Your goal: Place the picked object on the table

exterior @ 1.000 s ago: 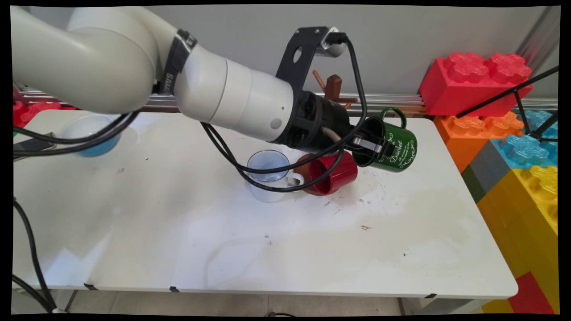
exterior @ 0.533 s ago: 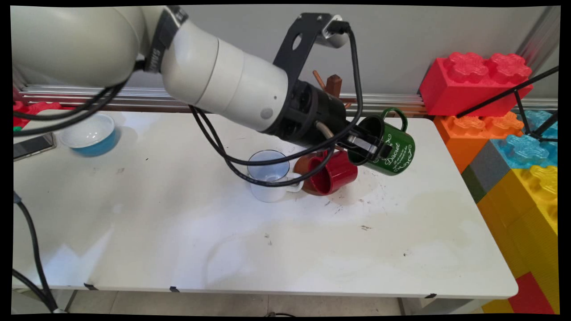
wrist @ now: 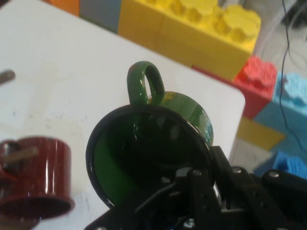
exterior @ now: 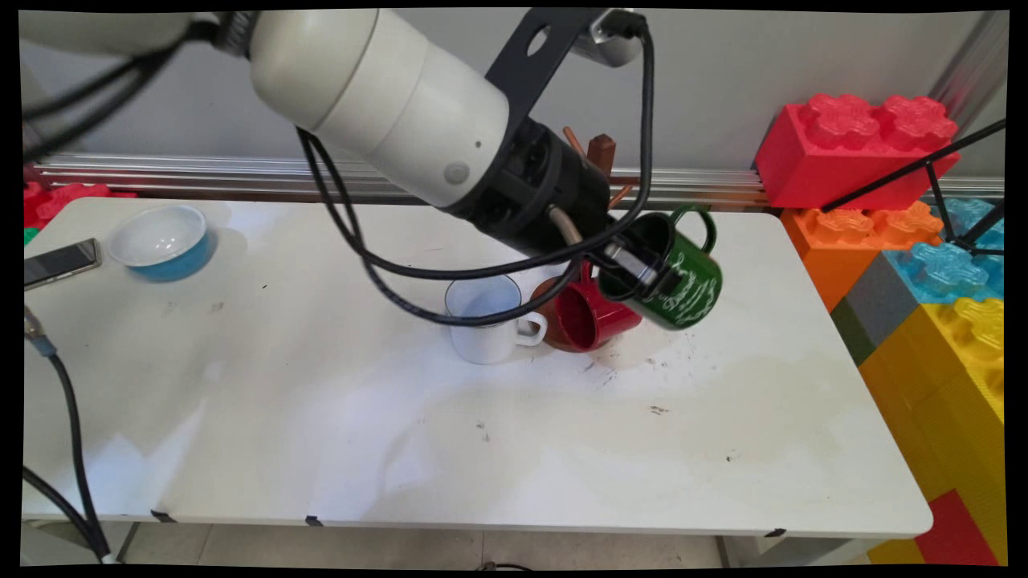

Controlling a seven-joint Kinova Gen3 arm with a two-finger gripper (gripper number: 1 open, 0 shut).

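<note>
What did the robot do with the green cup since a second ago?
The gripper kept its hold on the green cup's rim and carried it a bit to the left in the main view, turning it a bit more upright, so it now hangs close by the red cup. Nothing was let go. The red cup stayed hanging on the mug tree, and the white cup, the blue bowl and the phone stayed put on the table.

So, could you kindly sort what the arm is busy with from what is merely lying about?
In hand:
- end effector, shut on the green mug's rim, mug tilted off the table

Lying about:
- red mug, hanging by its handle on the mug tree
- white mug, upright
- blue bowl
- phone
- toy bricks
</note>
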